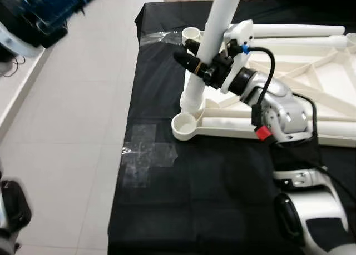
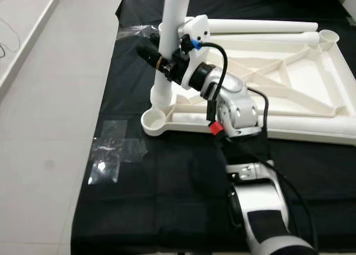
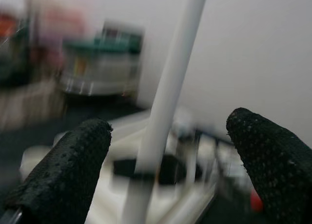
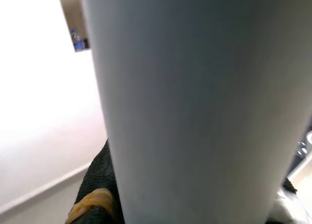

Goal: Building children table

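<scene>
Right claw point(image 2: 157, 59) clamped on one upright white leg point(image 2: 169, 49), left claw point(image 3: 161, 170) open, upturned tabletop point(image 2: 289, 94), three loose legs.

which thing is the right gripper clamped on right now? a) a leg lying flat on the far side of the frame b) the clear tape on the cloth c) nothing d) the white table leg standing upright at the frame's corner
d: the right gripper is shut around the upright white table leg, whose foot stands on the upturned table frame beside its near-left corner socket.
</scene>
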Available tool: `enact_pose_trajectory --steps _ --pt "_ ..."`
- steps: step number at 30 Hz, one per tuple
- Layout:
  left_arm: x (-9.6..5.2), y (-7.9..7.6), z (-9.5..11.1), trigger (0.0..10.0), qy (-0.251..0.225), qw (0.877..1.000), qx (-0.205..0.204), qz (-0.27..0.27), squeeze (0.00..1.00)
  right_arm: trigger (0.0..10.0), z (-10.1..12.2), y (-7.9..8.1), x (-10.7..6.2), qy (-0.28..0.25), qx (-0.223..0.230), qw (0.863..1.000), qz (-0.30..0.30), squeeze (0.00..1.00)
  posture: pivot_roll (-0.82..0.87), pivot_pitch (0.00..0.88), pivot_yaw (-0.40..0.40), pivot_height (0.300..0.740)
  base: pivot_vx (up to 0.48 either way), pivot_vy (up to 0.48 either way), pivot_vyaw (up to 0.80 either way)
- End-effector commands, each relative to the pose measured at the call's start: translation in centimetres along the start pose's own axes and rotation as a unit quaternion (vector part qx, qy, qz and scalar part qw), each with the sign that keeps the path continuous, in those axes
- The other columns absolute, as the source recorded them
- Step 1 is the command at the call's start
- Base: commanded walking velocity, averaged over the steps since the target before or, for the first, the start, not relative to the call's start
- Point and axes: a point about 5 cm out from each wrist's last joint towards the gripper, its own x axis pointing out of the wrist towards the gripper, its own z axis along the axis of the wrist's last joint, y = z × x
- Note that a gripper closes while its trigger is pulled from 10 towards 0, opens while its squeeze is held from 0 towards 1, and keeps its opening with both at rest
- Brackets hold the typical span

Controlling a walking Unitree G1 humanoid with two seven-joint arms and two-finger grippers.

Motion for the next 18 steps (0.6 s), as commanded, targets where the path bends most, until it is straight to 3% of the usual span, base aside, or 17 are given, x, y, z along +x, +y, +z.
enact_pose_trajectory --steps 1,2,3,4,6,7,11,12,15,18 --pt "-0.4 -0.6 -2.3 10.0 0.046 0.999 -0.010 0.027 0.00 10.0 -0.2 -0.2 -0.3 -0.006 0.020 1.000 -0.006 0.00 0.10 0.245 0.007 0.740 0.000 0.000 0.00" --pt "-0.8 -0.8 -3.9 10.0 0.069 0.996 -0.023 0.052 0.00 10.0 -0.2 -0.2 -0.3 -0.008 0.019 1.000 -0.007 0.00 0.10 0.245 0.007 0.740 0.000 0.000 0.00" --pt "-0.8 -0.8 -3.9 10.0 0.069 0.996 -0.023 0.052 0.00 10.0 -0.2 -0.2 -0.3 -0.008 0.019 1.000 -0.007 0.00 0.10 0.245 0.007 0.740 0.000 0.000 0.00" --pt "-1.2 -1.6 -6.3 10.0 0.094 0.992 -0.047 0.073 0.00 10.0 -0.2 -0.2 -0.3 -0.008 0.019 1.000 -0.006 0.00 0.11 0.235 0.004 0.740 0.000 0.000 0.00" --pt "-1.9 -4.5 -10.9 10.0 0.156 0.979 -0.088 0.095 0.00 10.0 -0.1 -0.1 -0.1 -0.008 0.017 1.000 0.006 0.00 0.11 0.234 0.002 0.740 0.000 0.000 0.00" --pt "-1.9 -5.4 -11.6 10.0 0.165 0.978 -0.092 0.084 0.00 10.0 0.0 0.0 0.0 -0.008 0.019 1.000 0.013 0.00 0.11 0.241 -0.006 0.740 0.000 0.000 0.00" --pt "-1.9 -6.7 -12.3 10.0 0.168 0.978 -0.101 0.075 0.00 10.0 0.2 0.1 0.2 -0.009 0.017 0.999 0.028 0.00 0.11 0.245 -0.010 0.740 0.000 0.000 0.00" --pt "-2.1 -7.7 -12.6 10.0 0.168 0.977 -0.110 0.075 0.00 10.0 0.5 0.2 0.4 -0.014 0.017 0.999 0.045 0.00 0.12 0.249 -0.010 0.740 0.000 0.000 0.00" --pt "-2.2 -8.0 -12.7 10.0 0.170 0.976 -0.111 0.075 0.00 10.0 0.7 0.2 0.5 -0.016 0.018 0.998 0.050 0.00 0.12 0.249 -0.010 0.740 0.000 0.000 0.00" --pt "-2.8 -9.3 -14.0 10.0 0.206 0.969 -0.109 0.081 0.00 10.0 1.0 0.5 0.7 -0.018 0.012 0.997 0.077 0.00 0.12 0.256 -0.012 0.740 0.000 0.000 0.00"
